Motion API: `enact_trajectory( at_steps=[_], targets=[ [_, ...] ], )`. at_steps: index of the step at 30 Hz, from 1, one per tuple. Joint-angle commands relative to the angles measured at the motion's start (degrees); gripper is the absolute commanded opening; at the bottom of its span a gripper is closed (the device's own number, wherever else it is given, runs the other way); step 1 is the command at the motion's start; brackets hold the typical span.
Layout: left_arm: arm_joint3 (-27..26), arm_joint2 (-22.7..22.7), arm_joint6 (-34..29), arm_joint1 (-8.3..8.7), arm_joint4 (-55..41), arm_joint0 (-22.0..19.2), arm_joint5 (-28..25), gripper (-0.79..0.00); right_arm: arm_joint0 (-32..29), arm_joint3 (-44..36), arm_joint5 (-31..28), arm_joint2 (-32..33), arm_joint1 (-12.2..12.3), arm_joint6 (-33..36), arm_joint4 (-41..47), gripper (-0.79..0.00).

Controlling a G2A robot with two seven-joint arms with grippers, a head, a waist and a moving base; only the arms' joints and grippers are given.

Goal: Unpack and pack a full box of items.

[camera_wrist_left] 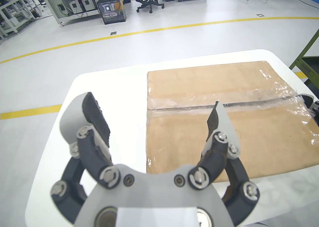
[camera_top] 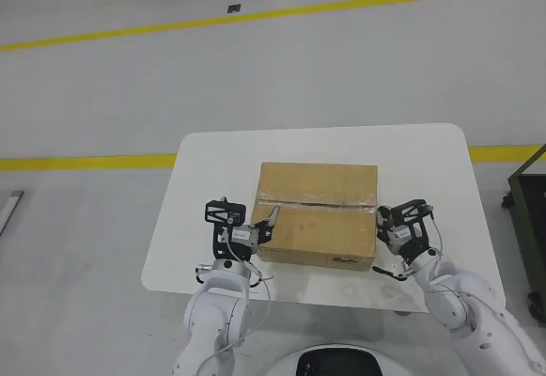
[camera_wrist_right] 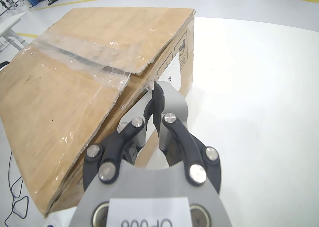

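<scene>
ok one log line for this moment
box: flaps down, seam gap showing | left gripper: open, at box end | right gripper: shut, at opposite end

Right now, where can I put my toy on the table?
Bare: the table strip beyond the box, and the strips beside it toward the far corners. Crowded: the near corners, by the left gripper and right gripper.

Brown cardboard box point(camera_top: 317, 214) on table (flaps closed, tape slit).
</scene>
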Motion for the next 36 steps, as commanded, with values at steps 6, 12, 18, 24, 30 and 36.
enact_trajectory(
  at_steps=[6,12,18,24,30,36],
  targets=[
    [0.0,0.0,0.0,0.0,0.0,0.0,0.0,0.0,1.77,1.9,-0.53,-0.94,-0.04,-0.32,-0.05,-0.785],
    [-0.3,-0.22,0.8,0.0,-0.45,-0.08,0.36,0.0,-0.44,-0.76,-0.34,1.06,0.29,-1.52,0.92,-0.785],
    [-1.37,0.09,0.97,0.08,0.72,-2.69,-0.92,0.0,-3.24,-3.84,-0.84,3.61,0.75,-1.68,1.56,-0.785],
    [-2.61,3.09,0.08,0.32,4.99,-5.97,-7.25,0.0,-5.95,-6.65,-0.69,5.91,1.11,-2.52,1.72,-0.785],
    [-2.88,8.28,-1.8,0.28,5.39,-8.26,-14.59,0.0,-8.59,-8.69,-0.98,8.47,1.48,-2.82,2.6,-0.785],
    [-2.05,10.75,-3.65,0.1,4.09,-9.36,-16.9,0.0,-10.15,-10.24,-1.11,10.04,1.77,-2.76,1.99,-0.785]
  ],
)
